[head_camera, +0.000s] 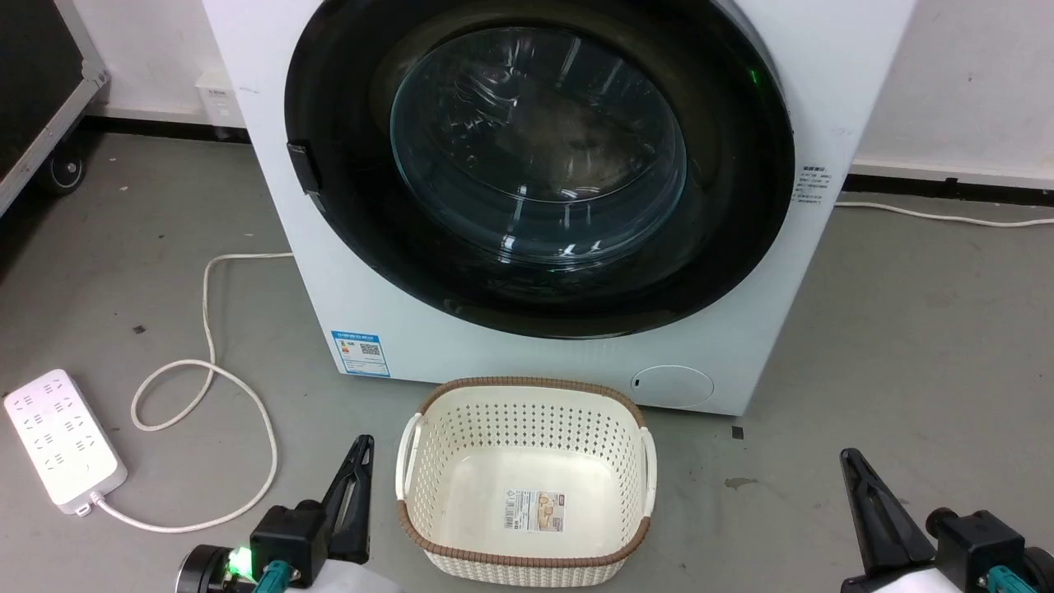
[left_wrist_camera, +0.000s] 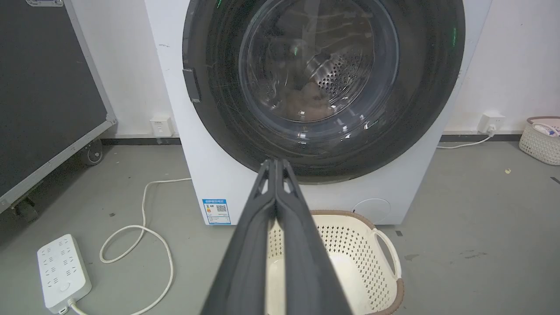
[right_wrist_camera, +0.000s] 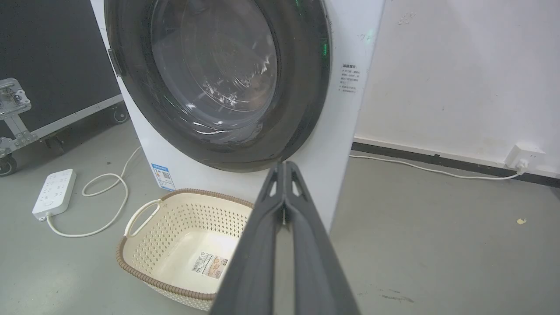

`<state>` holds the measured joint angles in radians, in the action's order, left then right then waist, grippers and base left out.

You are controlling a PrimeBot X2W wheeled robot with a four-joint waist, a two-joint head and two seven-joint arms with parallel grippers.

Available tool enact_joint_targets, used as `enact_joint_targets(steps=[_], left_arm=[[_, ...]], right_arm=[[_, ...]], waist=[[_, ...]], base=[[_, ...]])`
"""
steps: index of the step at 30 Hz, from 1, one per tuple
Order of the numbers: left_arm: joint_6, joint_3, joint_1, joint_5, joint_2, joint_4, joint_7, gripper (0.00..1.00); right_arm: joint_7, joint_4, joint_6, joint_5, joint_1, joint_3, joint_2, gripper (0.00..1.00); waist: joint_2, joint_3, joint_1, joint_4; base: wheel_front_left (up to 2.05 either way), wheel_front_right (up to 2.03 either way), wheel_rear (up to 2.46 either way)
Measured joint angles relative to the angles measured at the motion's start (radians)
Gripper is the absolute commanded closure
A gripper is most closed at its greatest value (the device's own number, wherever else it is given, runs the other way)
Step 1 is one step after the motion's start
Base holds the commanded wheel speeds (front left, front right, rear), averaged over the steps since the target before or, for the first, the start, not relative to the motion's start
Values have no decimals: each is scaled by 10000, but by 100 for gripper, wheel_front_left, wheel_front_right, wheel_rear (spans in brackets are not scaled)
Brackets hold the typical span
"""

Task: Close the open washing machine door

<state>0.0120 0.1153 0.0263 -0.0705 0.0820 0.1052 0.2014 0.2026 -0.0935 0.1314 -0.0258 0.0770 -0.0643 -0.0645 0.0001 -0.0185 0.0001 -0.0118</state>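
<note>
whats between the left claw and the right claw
A cream perforated basket with a brown rim sits on the floor between the left claw and the right claw, shown in the head view.

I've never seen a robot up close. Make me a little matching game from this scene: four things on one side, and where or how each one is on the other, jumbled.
Things:
1 washing machine door
2 basket
3 power strip
4 left hand

States:
A white, on the floor left of the machine
B fingers pressed together, holding nothing
C round, black-rimmed, shut flat against the machine
D cream with a brown rim, on the floor before the machine

Pairs: 1-C, 2-D, 3-A, 4-B
</note>
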Motion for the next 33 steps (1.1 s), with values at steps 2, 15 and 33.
enact_joint_targets(steps=[2,15,33], left_arm=[[0,-21,-1,8,-12,-21,-46,100],[-2,-171,-13,105,-44,-161,-337,100],[-13,-397,-20,238,-81,-351,-742,100]], right_arm=[[-73,19,0,0,-7,13,0,100],[-343,132,0,4,-52,90,8,100],[-752,316,0,92,-203,222,25,100]], waist=[[0,4,0,2],[0,30,0,19],[0,68,0,43]], base=[[0,0,0],[0,0,0],[0,0,0]])
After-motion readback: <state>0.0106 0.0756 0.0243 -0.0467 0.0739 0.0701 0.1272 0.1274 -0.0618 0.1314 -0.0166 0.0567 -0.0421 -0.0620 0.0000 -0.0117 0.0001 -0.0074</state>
